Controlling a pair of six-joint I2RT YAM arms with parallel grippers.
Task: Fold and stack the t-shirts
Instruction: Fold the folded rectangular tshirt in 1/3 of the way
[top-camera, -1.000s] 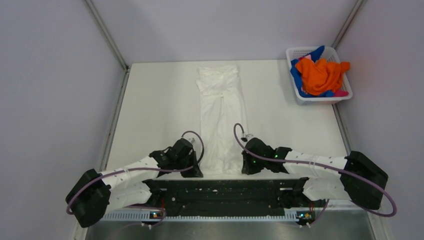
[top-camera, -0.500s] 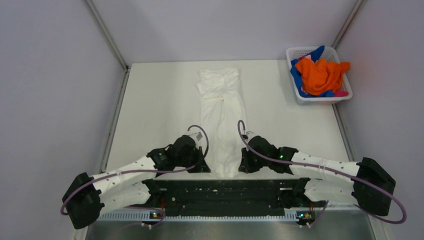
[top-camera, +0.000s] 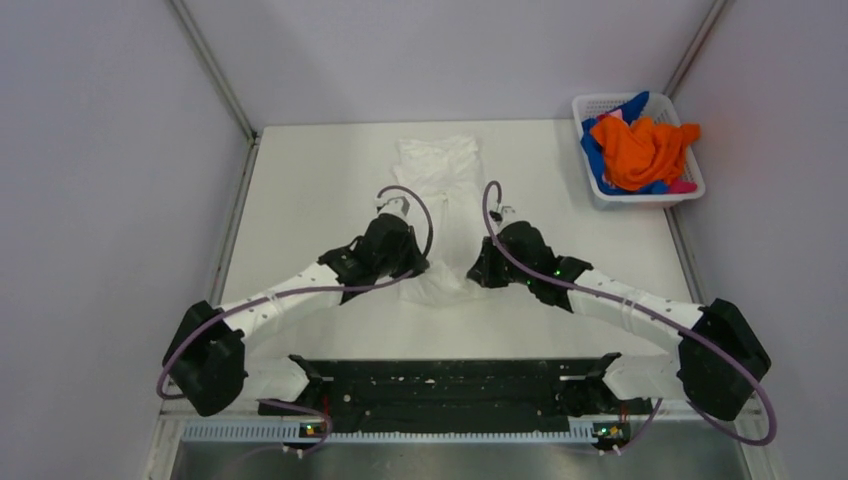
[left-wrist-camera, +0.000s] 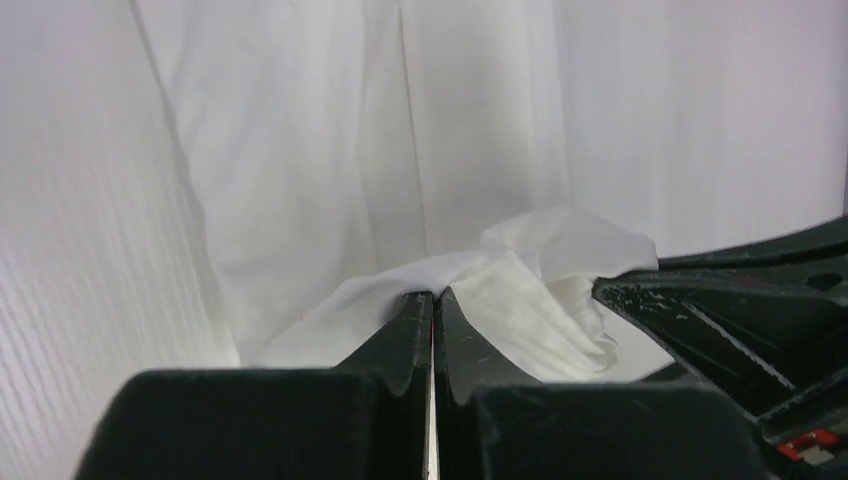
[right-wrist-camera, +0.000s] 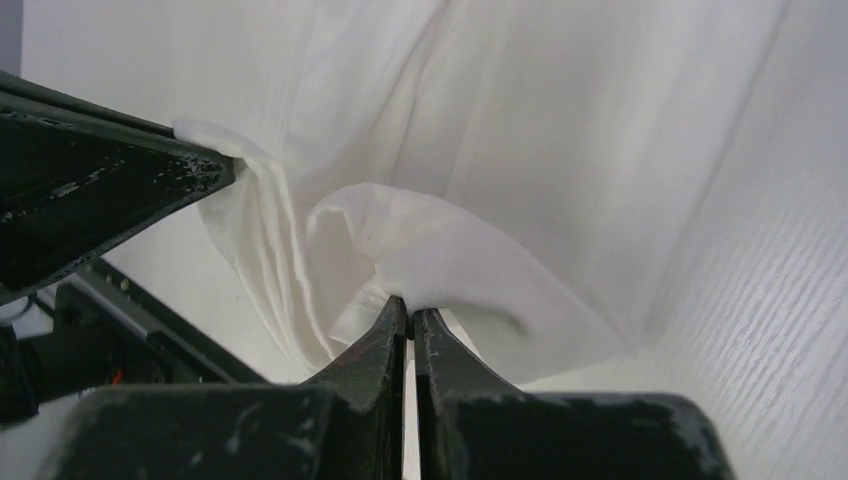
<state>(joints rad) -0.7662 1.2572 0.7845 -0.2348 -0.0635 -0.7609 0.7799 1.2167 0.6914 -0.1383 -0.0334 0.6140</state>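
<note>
Pale grey walls enclose a white worktop (top-camera: 300, 200), on which a white t-shirt (top-camera: 440, 170) is laid lengthwise down the middle. The left hand (left-wrist-camera: 432, 297) is seen pressed together on a bunched corner of the shirt's near hem, with cloth pinched between the fingertips. The right hand (right-wrist-camera: 410, 305) is likewise clamped on the other corner of that hem. The two corners are held near each other, so that each hand is caught at the edge of the other's wrist view. The far part of the shirt is left flat on the worktop, its far end near the back wall. At the far right corner a white lattice basket (top-camera: 598, 196) is set, well apart from both hands, and an orange t-shirt (top-camera: 640, 150), a blue t-shirt (top-camera: 592, 160) and a pink t-shirt (top-camera: 683, 186) are heaped in it. Compared with a second ago, the hands have been carried from the near edge toward the middle of the worktop, and the hem has been drawn along with them, so that less of the shirt's length is seen.
</note>
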